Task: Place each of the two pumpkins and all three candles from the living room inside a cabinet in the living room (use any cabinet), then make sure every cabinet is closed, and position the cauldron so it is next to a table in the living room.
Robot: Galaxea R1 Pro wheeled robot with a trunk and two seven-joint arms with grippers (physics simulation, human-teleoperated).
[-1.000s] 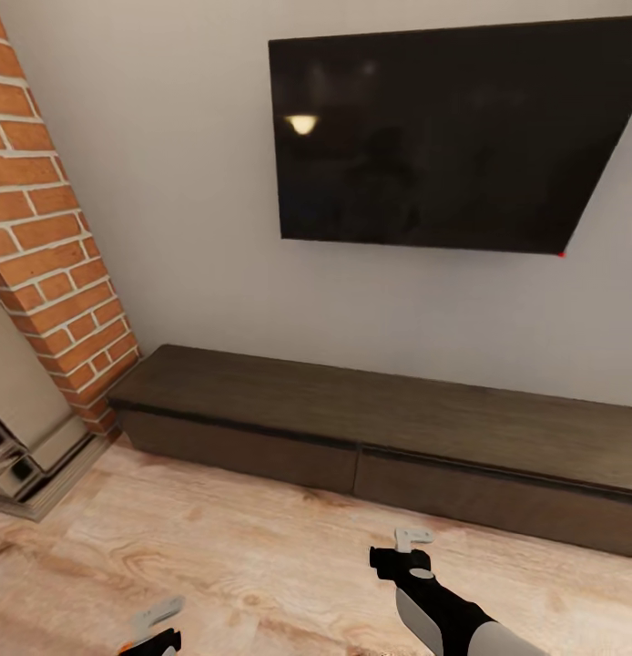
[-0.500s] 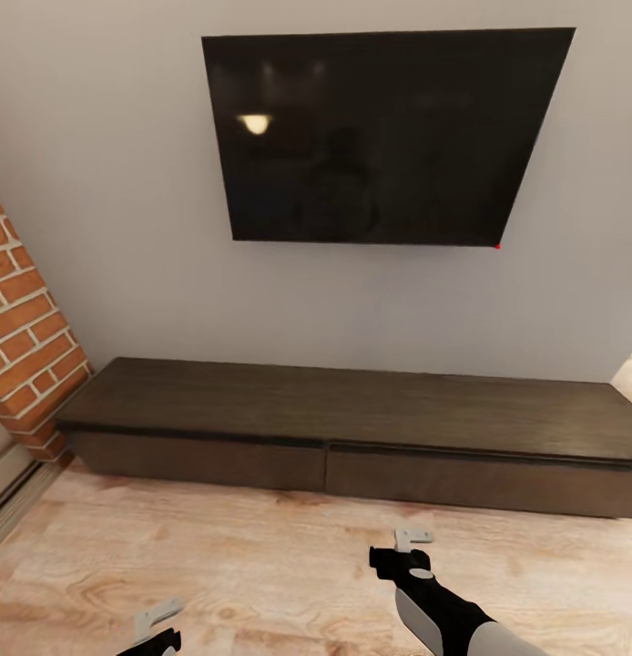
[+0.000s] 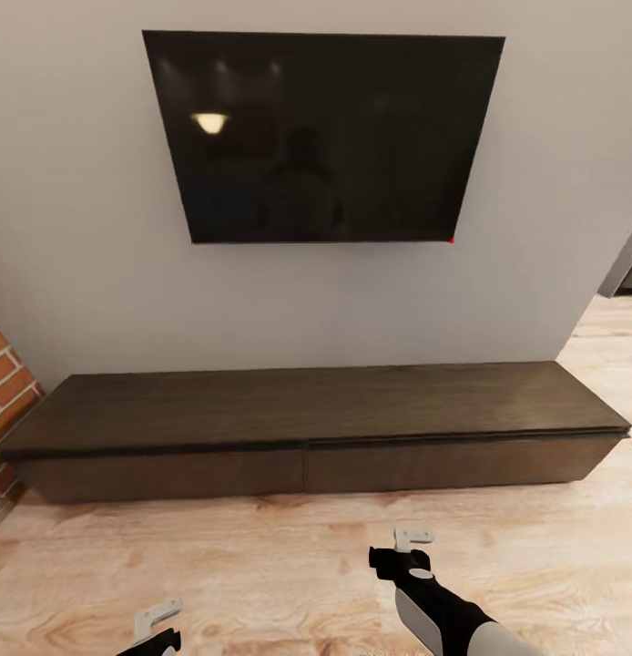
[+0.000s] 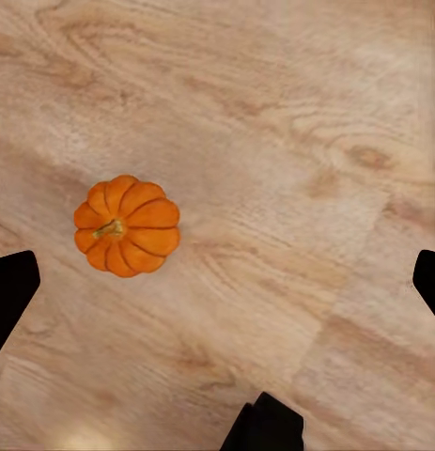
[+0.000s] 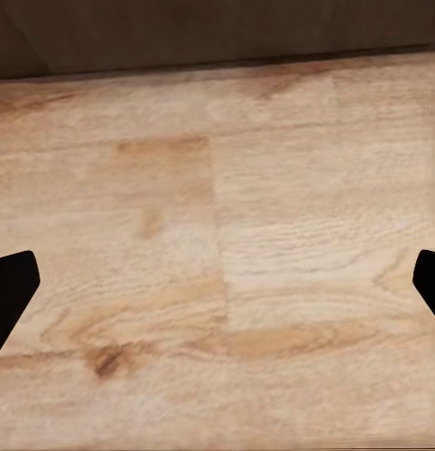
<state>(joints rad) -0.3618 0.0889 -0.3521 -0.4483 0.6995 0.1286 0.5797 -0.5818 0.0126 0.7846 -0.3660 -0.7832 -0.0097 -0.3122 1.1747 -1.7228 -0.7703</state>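
Your left fingers (image 4: 10, 291) and right fingers (image 5: 10, 287) are both spread wide, empty. The pumpkin (image 4: 127, 225) sits on the wood floor (image 3: 261, 565) beneath your left gripper; the cabinet (image 3: 307, 428) stands shut against the wall.

Television (image 3: 321, 137): no brand name, text or number can be read on its dark screen or frame.
Cabinet (image 3: 307, 424): plain dark wood top and drawer fronts, no label or sign.
Floor (image 3: 261, 565): wood grain alone, no markings.
Pumpkin (image 4: 127, 225): no sticker or writing.
Wall (image 3: 79, 228): blank, no sign.
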